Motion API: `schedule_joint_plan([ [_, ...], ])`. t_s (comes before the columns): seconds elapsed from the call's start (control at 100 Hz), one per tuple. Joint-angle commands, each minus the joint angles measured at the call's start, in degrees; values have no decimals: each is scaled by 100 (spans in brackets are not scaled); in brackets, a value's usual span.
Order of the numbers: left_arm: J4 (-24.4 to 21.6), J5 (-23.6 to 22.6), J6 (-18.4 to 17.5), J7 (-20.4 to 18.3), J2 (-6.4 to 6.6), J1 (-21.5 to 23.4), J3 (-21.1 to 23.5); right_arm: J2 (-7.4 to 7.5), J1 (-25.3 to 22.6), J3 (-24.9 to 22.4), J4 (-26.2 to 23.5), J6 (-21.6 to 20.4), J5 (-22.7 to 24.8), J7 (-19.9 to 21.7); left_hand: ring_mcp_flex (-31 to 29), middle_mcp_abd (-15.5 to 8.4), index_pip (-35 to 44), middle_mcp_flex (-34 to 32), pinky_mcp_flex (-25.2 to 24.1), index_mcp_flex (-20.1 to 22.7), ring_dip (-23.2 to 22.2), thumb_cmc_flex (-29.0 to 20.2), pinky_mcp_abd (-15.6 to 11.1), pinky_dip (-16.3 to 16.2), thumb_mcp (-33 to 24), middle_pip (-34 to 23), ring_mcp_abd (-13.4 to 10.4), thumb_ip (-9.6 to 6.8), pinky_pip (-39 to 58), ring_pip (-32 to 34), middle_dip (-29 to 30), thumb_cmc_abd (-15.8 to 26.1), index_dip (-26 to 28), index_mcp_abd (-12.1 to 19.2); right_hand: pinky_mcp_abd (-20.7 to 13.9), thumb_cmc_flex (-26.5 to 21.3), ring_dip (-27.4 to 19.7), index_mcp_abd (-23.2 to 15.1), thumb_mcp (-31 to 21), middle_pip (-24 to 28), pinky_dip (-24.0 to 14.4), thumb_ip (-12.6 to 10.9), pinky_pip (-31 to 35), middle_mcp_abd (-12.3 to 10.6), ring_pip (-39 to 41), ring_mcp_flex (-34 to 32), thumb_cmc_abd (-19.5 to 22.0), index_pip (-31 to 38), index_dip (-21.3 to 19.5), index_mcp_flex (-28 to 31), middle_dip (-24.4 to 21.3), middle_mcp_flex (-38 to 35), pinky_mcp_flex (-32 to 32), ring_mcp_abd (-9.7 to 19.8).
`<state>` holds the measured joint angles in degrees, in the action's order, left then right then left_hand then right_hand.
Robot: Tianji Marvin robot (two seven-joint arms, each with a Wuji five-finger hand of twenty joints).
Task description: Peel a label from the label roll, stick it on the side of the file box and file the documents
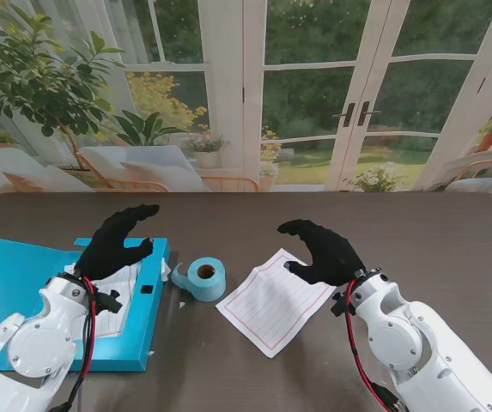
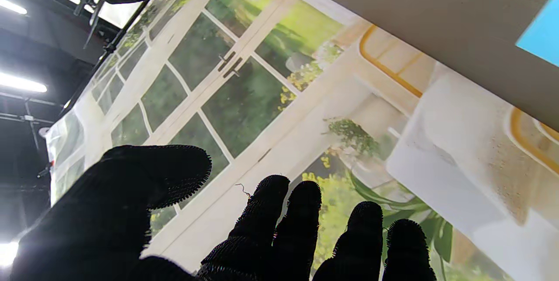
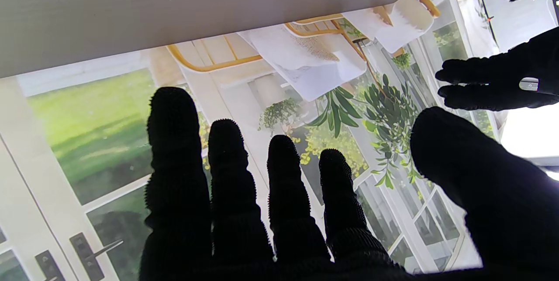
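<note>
Blue file box lies open and flat under the left hand, whose black-gloved fingers are spread and grasp nothing. Lined sheets already sit inside it, just behind that wrist. The blue label roll stands just beyond the box's edge, between the two hands, apparently with a loose tab curling off toward the box. The right hand hovers released, fingers apart and curled, over the corner of a lined document lying on the dark wooden table.
</note>
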<state>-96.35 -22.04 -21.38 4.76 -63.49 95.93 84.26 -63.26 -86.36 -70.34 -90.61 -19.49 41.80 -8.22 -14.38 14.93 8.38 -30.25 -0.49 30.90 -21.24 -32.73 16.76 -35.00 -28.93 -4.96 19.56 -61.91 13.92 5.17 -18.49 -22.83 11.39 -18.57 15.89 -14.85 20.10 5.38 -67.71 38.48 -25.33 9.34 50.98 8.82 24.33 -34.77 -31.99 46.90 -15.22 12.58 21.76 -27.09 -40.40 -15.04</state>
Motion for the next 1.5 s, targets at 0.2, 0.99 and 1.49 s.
schedule_joint_plan([
  [0.2, 387, 243, -297, 174, -211, -151, -465, 54, -31, -19, 91, -124, 161, 182, 123, -129, -129, -33, -71, 240, 94, -150, -53, -109, -167, 79, -78, -239, -310, -147, 104, -232, -37, 100, -119, 272, -9, -174, 167, -79, -145, -36, -190, 101, -106, 272, -209, -85, 60, 69, -45, 304, 3144, 82],
  [0.99, 185, 364, -67, -155, -149, -43, -467, 560, 652, 589, 946, -421, 2384, 848, 107, -67, -144, -117, -133, 347, 115, -175, -69, -142, -140, 72, -40, -292, -422, -136, 118, -149, -10, 67, -578, 627, -163, -252, -338, -241, -274, 326, -795, -93, -333, 1492, -2032, -571, 481, -791, -151, 1752, 3734, 496],
  [1.49, 22, 416, -31, -204, -142, 43, -411, 700, 795, 1200, 1170, 203, 3257, 587, 63, -73, -150, -134, -138, 357, 114, -169, -67, -132, -126, 73, -22, -292, -445, -128, 115, -132, 3, 66, -628, 737, -179, 212, -609, -79, -222, 394, -602, -147, -161, 1397, -2448, -1731, 1181, -774, -127, 1726, 3686, 484],
])
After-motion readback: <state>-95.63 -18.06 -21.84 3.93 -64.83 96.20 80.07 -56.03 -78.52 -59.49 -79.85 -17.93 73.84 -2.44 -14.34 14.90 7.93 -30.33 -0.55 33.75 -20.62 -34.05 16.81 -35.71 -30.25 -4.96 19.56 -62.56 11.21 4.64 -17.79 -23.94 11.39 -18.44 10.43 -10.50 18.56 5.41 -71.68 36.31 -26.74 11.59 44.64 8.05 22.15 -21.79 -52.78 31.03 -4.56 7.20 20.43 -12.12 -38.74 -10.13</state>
